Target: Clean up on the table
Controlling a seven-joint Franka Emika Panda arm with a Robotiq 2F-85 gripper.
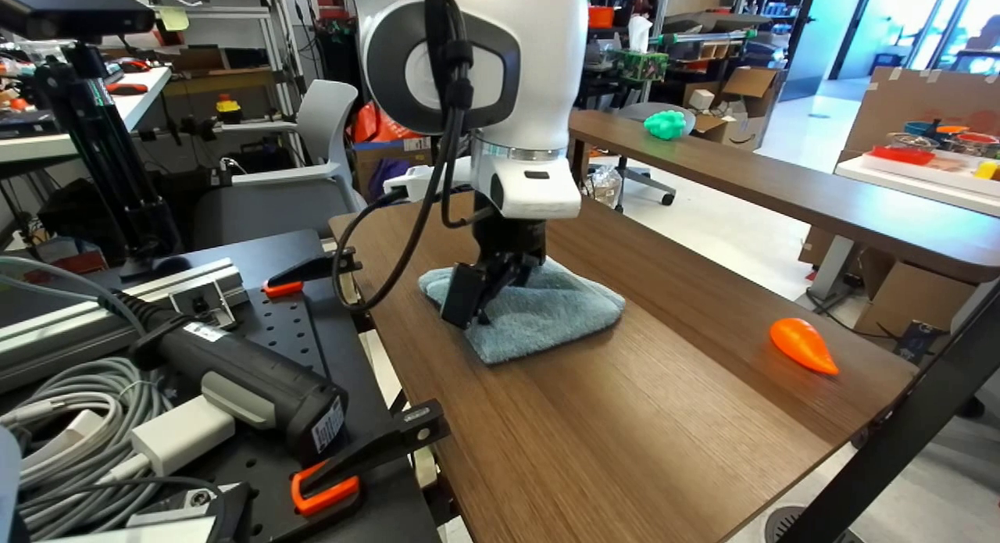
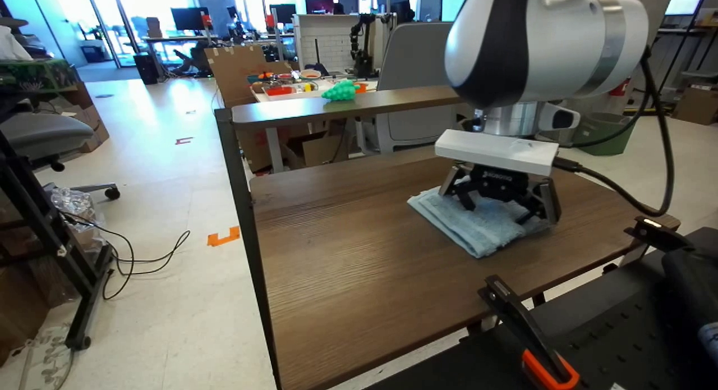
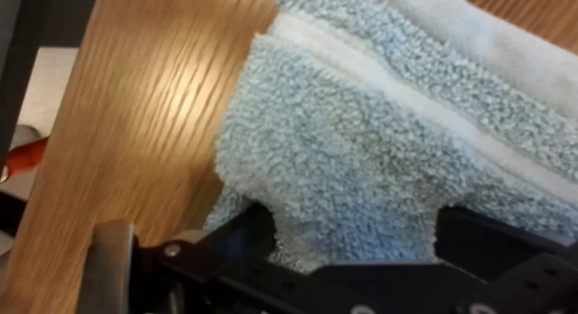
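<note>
The table (image 1: 625,418) has a dark brown wood-grain top; it also shows in the exterior view (image 2: 336,266) and the wrist view (image 3: 149,101). A folded blue-grey towel (image 1: 547,309) lies on it, also in the exterior view (image 2: 477,233) and the wrist view (image 3: 325,138). My gripper (image 2: 496,210) points down onto the towel. In the wrist view, its fingers (image 3: 354,214) stand wide apart, their tips pressed into the towel, with cloth bulging slightly between them. A smooth orange teardrop-shaped object (image 1: 803,345) lies near a table corner; I see it on the tabletop in that view only.
A black workbench (image 1: 289,355) with cables and orange-handled clamps (image 1: 367,457) borders one long side. A longer brown table (image 1: 781,183) behind bears a green bumpy object (image 1: 666,125). A dark post (image 2: 247,238) stands at the table's end. A cable (image 2: 667,154) loops from the arm.
</note>
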